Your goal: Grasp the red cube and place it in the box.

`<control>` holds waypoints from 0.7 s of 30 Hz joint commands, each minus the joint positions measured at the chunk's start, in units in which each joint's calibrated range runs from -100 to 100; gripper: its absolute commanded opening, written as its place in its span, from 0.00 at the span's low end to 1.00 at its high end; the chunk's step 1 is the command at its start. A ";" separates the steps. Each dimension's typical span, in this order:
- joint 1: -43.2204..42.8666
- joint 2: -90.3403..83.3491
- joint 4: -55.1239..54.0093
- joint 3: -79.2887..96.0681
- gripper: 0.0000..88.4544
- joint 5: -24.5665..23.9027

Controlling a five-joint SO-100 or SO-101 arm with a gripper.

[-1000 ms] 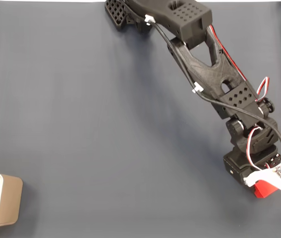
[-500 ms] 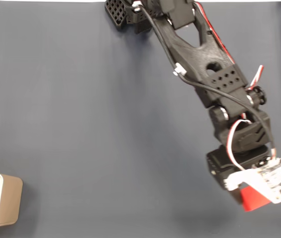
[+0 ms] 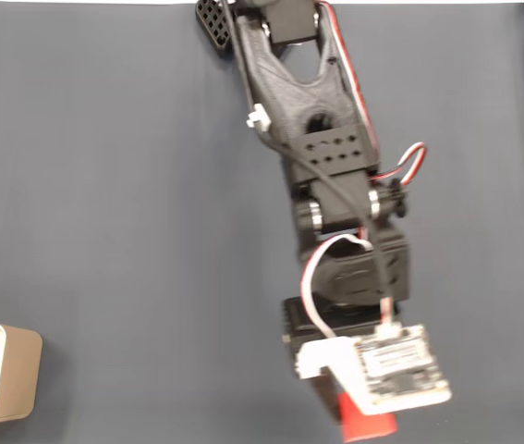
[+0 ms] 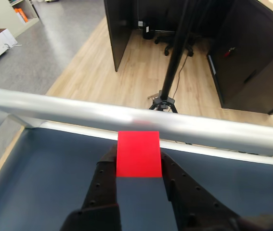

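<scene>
The red cube [image 4: 138, 154] is pinched only at the hand's [image 4: 138, 166] fingertips and could slip out before reaching the distant box [image 3: 1, 372].

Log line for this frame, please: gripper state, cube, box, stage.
gripper: shut on red cube | cube: lifted off the mat | box: far left in fixed view, empty as far as visible | stage: carrying, not yet placed
</scene>
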 commanded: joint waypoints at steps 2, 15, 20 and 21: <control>3.80 -6.60 -0.14 -0.98 0.00 0.39; 13.04 -9.55 -0.79 -0.89 0.00 -0.05; 16.38 -10.07 -1.37 -0.89 0.00 0.10; 17.01 -10.16 -1.45 -0.89 0.00 0.10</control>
